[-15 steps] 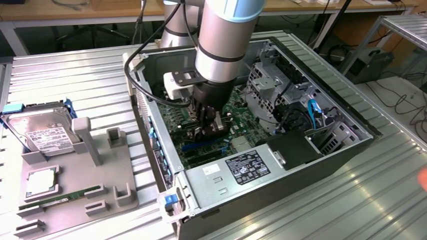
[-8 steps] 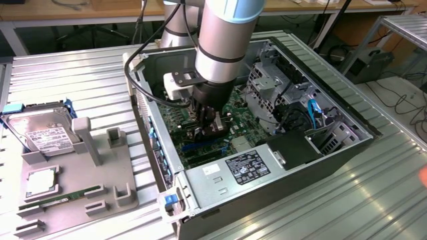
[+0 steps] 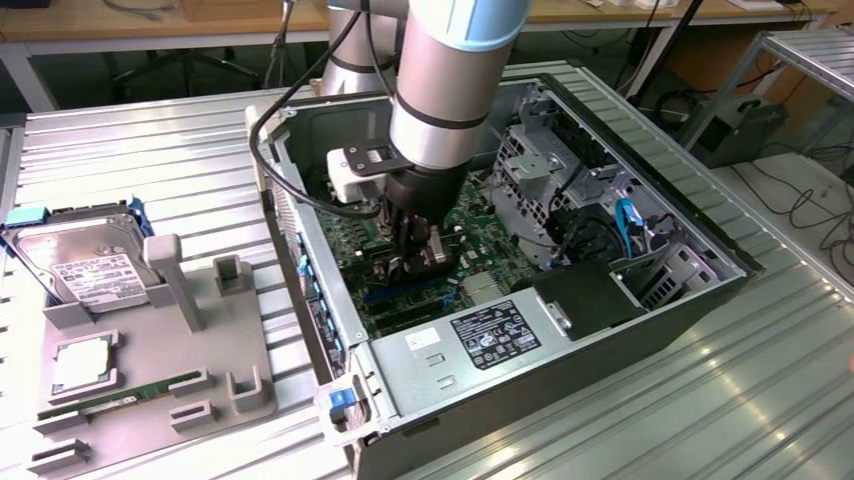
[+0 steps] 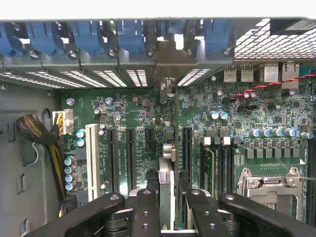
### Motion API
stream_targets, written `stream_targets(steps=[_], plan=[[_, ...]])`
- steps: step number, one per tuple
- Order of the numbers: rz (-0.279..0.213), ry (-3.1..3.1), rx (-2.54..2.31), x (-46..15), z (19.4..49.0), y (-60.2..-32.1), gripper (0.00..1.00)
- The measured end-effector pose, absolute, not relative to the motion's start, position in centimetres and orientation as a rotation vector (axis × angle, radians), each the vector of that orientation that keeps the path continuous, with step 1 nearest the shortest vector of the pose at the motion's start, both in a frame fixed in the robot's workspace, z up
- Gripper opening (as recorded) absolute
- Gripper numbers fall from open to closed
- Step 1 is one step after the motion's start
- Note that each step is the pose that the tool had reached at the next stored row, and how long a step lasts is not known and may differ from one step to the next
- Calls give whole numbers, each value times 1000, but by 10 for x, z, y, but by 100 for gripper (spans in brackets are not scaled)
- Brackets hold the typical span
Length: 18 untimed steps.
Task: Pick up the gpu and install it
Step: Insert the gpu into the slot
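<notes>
The gripper [image 4: 169,207] is down inside the open computer case [image 3: 694,300], its two black fingers [image 4: 147,212] clamped on either side of the gpu [image 4: 168,163], which stands on edge between them. From the wrist view the card runs as a thin line straight away from the fingers toward the back wall of the case, and its silver bracket [image 4: 174,61] sits against the row of slot openings there, under the blue clips [image 4: 131,37]. The card's lower edge is down at the green motherboard [image 4: 123,106], between the black expansion slots [image 4: 114,158] on one side and another black slot [image 4: 187,153] on the other; whether it is fully seated cannot be told.

In the exterior view the gripper [image 3: 416,255] hangs from the grey arm [image 3: 447,80] over the middle of the motherboard [image 3: 461,215], with a black cable [image 3: 287,190] looping beside it. The case lies on its side on a ribbed metal table [image 3: 134,160]. To the exterior view's left of the case stands a grey holder [image 3: 147,390]. A silver hard drive [image 3: 87,265] rests at its far end, and a narrow green memory stick [image 3: 120,395] lies in a groove nearer the front.
</notes>
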<state>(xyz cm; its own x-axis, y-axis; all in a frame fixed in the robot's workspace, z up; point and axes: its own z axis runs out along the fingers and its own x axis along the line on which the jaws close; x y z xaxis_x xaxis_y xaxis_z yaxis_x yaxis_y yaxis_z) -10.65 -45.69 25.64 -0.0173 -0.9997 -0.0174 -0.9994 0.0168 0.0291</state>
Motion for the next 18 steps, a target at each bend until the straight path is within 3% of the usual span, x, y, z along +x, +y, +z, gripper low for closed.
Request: stream_targets(steps=[14,15,17,18], plan=[[-53,-2235,2197,-106,253,-457,26],[-53,-2235,2197,-106,253,-457,27],[-53,-2235,2197,-106,253,-457,39],[-52,-2235,2197,-106,253,-457,39]])
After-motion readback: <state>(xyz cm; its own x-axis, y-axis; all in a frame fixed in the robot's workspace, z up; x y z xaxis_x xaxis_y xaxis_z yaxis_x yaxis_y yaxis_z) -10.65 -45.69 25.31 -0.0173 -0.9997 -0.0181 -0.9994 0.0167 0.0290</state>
